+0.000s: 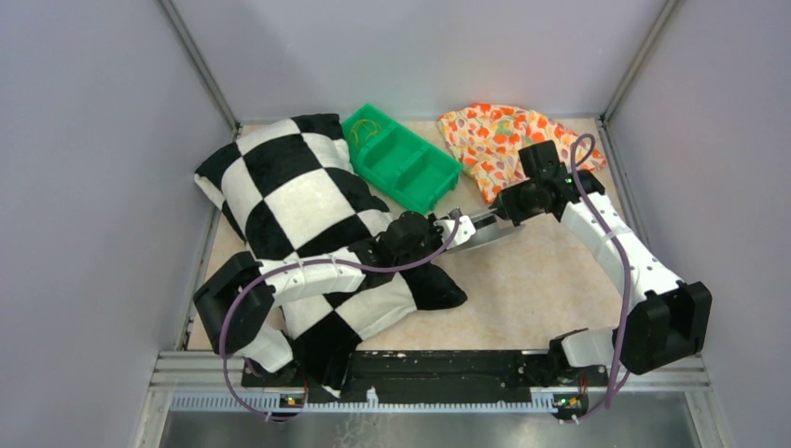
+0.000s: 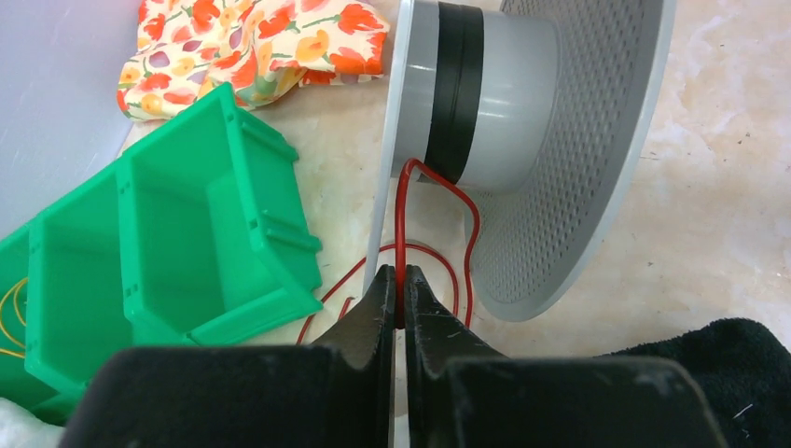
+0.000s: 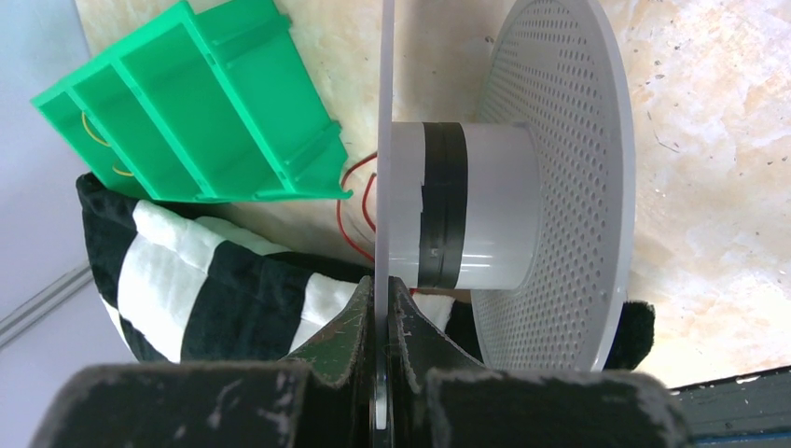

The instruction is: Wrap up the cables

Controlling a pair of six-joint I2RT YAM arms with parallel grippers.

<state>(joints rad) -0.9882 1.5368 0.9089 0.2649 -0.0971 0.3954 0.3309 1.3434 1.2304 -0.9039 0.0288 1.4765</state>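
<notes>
Cable [image 2: 400,233]: thin red wire, running from my left fingertips up to the spool hub beside its black band, with loose loops beneath.
Left gripper [image 2: 399,280]: my fingers are pinched on the cable.
Right gripper [image 3: 381,289]: my fingers are clamped on the rim of the spool's thin solid flange.
Hidden: the cable's tail passes behind my left fingers, its end at the hub is unclear, and it is too fine to trace from above.
Spool [image 3: 485,205]: grey, axis level, with a perforated flange on the near side.
Margins: green bin [image 1: 401,159] just beside the spool; checkered cushion [image 1: 298,196] under my left arm; floral cloth [image 1: 494,135] at the far edge; bare table [image 1: 541,289] to the right.
</notes>
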